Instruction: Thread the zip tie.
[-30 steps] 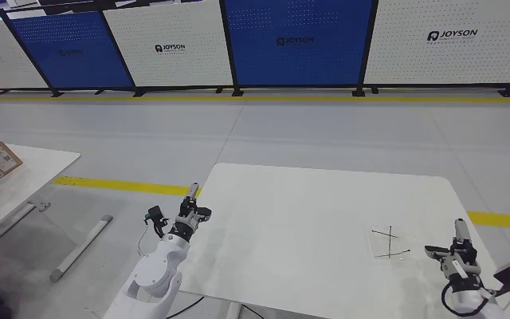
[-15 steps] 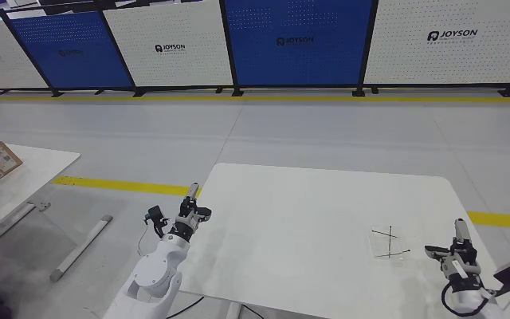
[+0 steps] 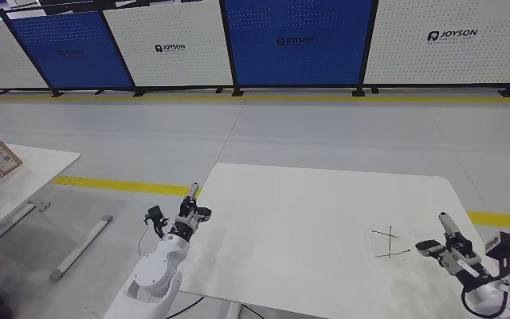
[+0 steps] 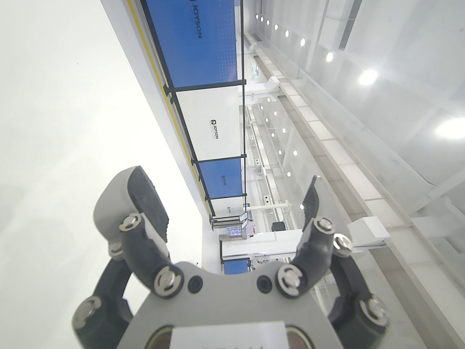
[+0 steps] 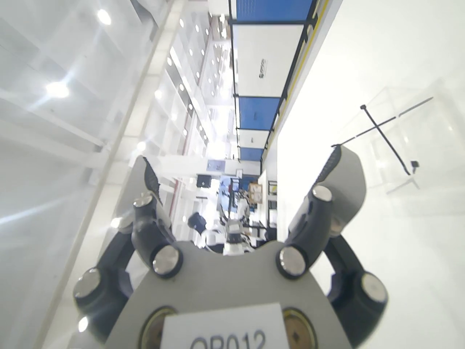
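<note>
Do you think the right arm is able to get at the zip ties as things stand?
Probably yes. The right gripper is open and close beside the zip ties, which lie crossed in a clear tray with nothing over them or in between.

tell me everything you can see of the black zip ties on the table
Two thin black plastic zip ties lie flat, crossed like an X, inside a shallow clear tray on the white table's right side. Both look straight and unthreaded; one shows a small square head at its end. Nothing else touches them.
</note>
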